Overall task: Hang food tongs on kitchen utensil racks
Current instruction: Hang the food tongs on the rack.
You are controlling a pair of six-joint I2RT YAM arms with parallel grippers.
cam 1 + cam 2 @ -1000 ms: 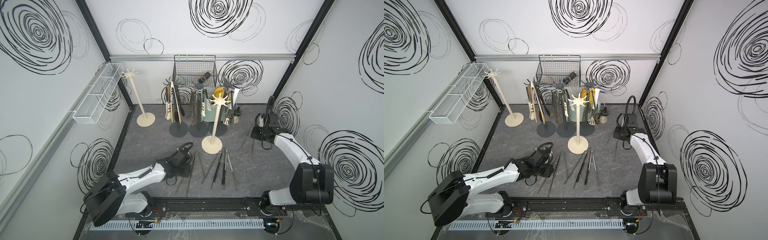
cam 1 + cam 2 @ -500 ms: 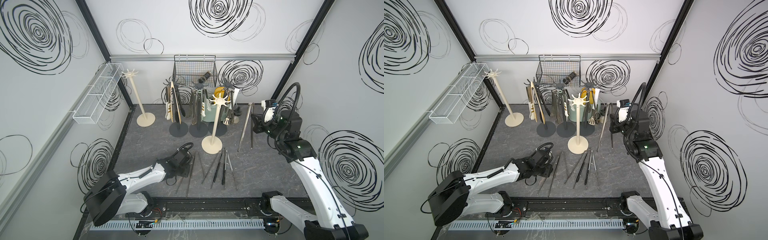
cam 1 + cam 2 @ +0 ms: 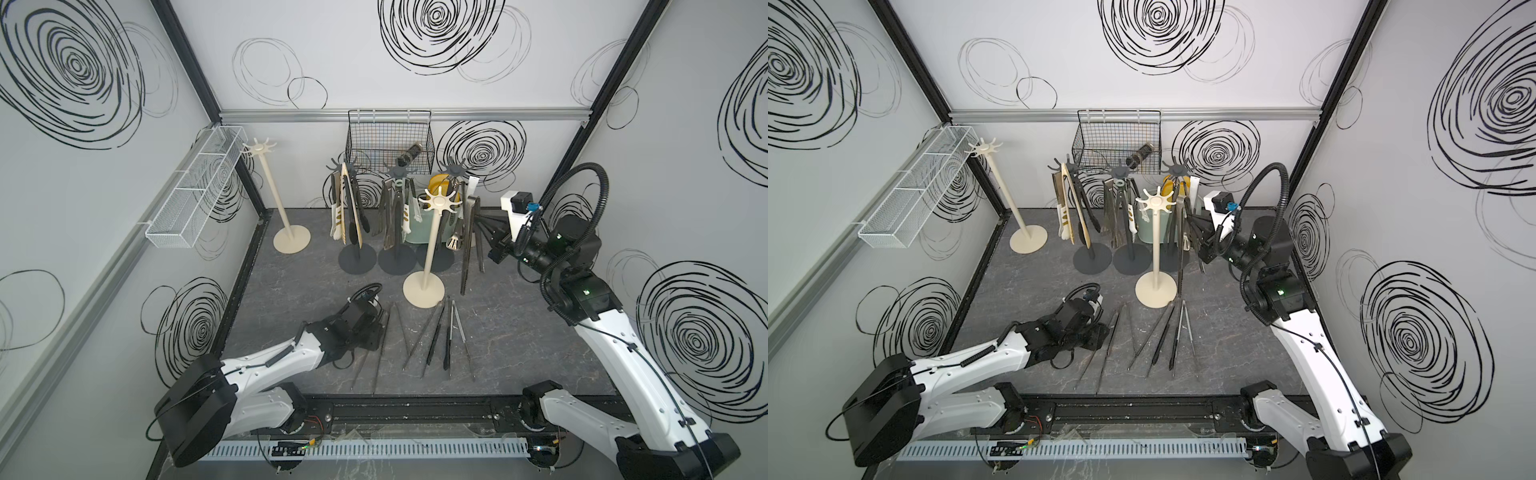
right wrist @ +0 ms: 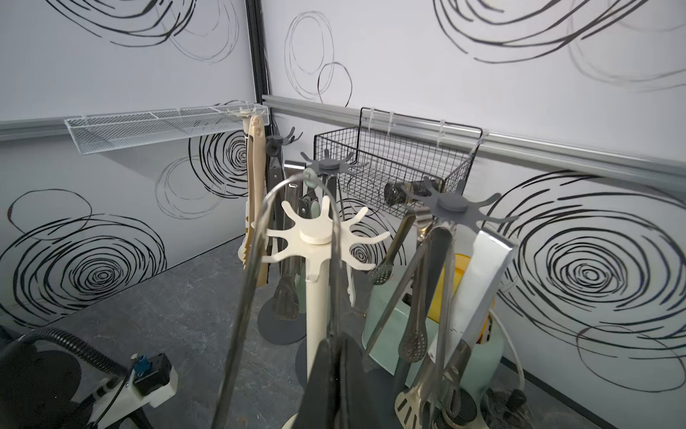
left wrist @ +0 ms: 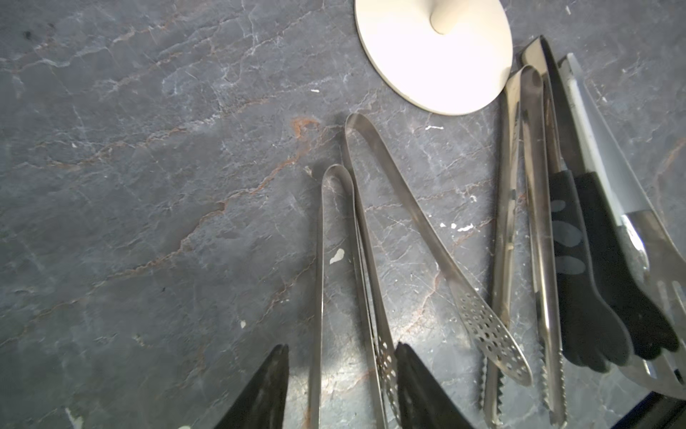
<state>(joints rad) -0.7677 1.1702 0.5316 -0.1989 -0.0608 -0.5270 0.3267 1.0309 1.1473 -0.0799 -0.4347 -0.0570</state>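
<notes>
The left arm (image 3: pixel 270 361) stretches low from the counter's front edge, its left gripper (image 5: pixel 341 347) just above the surface, jaws half apart. The right arm (image 3: pixel 615 353) rears high, its right gripper (image 3: pixel 482 222) clamped on hanging steel tongs (image 3: pixel 467 249).

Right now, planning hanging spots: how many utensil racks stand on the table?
5. Corner cream rack, back left; front cream rack, centre; left grey rack, middle grey rack, right grey rack in a row behind it. None seems hidden.
</notes>
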